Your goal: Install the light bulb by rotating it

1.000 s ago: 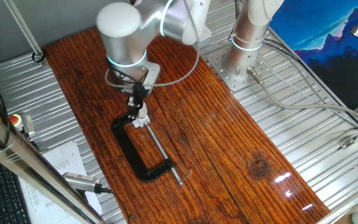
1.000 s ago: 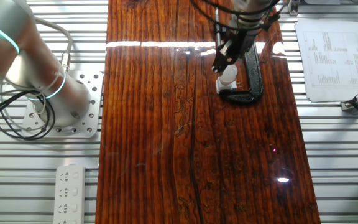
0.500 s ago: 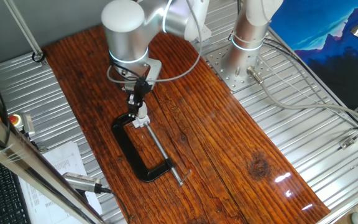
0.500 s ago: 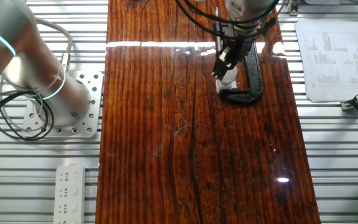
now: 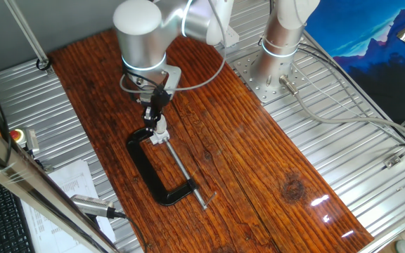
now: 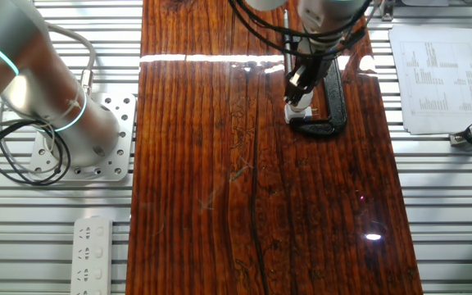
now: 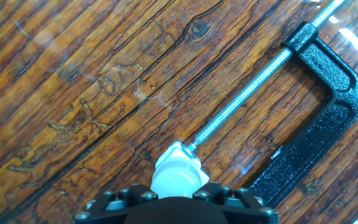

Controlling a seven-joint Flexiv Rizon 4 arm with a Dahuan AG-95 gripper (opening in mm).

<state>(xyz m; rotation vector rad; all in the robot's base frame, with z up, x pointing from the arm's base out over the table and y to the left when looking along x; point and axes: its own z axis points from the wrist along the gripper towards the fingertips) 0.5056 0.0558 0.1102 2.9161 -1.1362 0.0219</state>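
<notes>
The gripper [image 7: 176, 194] pinches the light bulb [image 7: 174, 180]; it should stay upright over the clamp [image 7: 316, 118] while twisting.

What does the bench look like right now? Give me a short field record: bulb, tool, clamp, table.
bulb: light bulb, white, sitting on a small white socket at the tip of the clamp screw
tool: tool directly above the bulb, fingers at its sides; contact cannot be confirmed
clamp: black C-clamp lying flat, threaded screw pressing the socket toward its jaw
table: dark wood-grain top, glare spots on the surface
</notes>
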